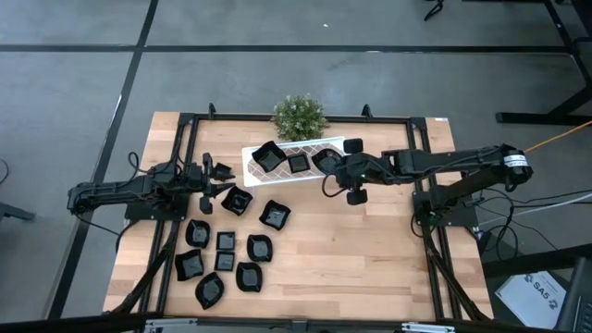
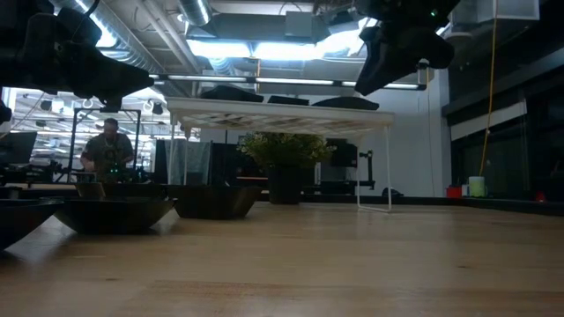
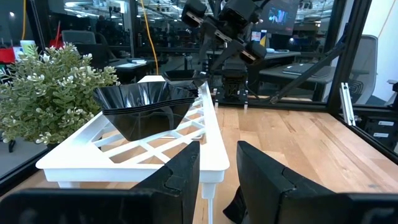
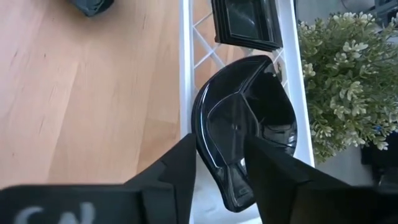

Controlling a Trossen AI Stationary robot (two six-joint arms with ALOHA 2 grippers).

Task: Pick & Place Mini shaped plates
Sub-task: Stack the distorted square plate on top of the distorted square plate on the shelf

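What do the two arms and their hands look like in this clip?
Both arms are dark, slim and jointed. The right arm carries a white band near its base and black cabling beside it. Left hand and right hand each end in two blocky matte-black fingers.

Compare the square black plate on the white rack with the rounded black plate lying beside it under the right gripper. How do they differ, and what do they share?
The square plate has straight edges and corners; the rounded plate has a curved, leaf-like outline. The rounded plate looks larger than the square plate. The right gripper hangs directly over the rounded plate, while the square plate sits clear of it. Both are glossy black and rest on the white rack.
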